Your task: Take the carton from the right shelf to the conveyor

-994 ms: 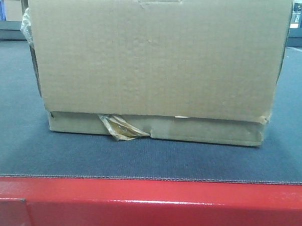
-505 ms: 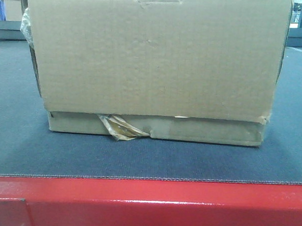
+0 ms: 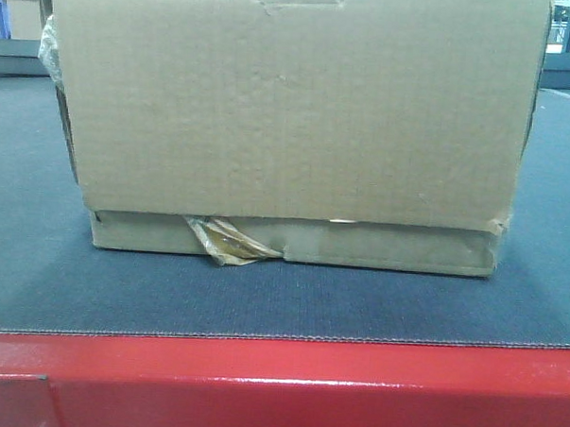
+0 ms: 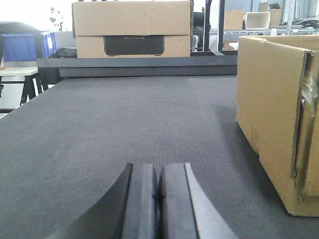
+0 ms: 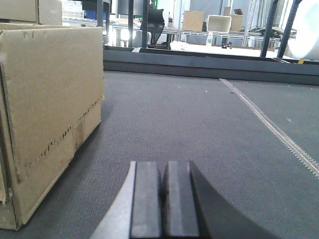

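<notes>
Front view is showing the carton (image 3: 294, 124) sitting flat on the dark belt of the conveyor (image 3: 281, 298), close behind the red edge (image 3: 278, 383). It is filling most of the picture. A strip of crinkled tape (image 3: 229, 241) is peeling off along the bottom flap.

Left wrist view is showing the left gripper (image 4: 159, 199) with its two black pads pressed together and nothing between them. It is hanging low over the belt, and the carton (image 4: 279, 119) is standing near it on its right side, not touching. Right wrist view is showing the right gripper (image 5: 164, 204) with its pads together too, holding nothing. The carton (image 5: 50, 109) is near it on its left side, not touching. So the box is sitting between the two arms, and nobody is holding it.

I am thinking the box is already where it should be, so the job is looking nearly done. But things could go wrong. Both claws are staying low beside the box. If an arm is swinging inward while pulling away, it could be bumping a side wall and sliding the box crooked or toward the red edge. The loose tape could be catching on something. The bottom flap is looking weak, so a hard knock could be popping it open.
</notes>
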Action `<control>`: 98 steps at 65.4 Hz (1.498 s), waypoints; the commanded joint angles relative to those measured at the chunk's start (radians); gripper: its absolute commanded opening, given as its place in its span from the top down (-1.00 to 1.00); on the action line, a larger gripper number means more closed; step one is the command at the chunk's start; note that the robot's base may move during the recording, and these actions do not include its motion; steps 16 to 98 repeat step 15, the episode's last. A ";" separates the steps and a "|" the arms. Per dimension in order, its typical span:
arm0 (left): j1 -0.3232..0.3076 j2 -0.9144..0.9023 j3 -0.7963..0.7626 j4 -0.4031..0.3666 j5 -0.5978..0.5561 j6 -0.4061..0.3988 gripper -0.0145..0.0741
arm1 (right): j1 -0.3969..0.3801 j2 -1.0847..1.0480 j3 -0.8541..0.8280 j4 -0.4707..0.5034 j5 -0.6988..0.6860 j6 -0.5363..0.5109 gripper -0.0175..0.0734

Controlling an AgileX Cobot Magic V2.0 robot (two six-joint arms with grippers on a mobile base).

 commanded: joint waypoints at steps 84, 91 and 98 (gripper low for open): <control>0.002 -0.004 -0.001 0.000 -0.019 0.001 0.68 | 0.000 -0.004 0.000 -0.004 -0.010 -0.008 0.78; 0.002 -0.004 -0.001 0.000 -0.019 0.001 0.68 | 0.000 -0.004 0.000 -0.004 -0.010 -0.008 0.78; 0.002 -0.004 -0.001 0.000 -0.019 0.001 0.68 | 0.000 -0.004 0.000 -0.004 -0.010 -0.008 0.78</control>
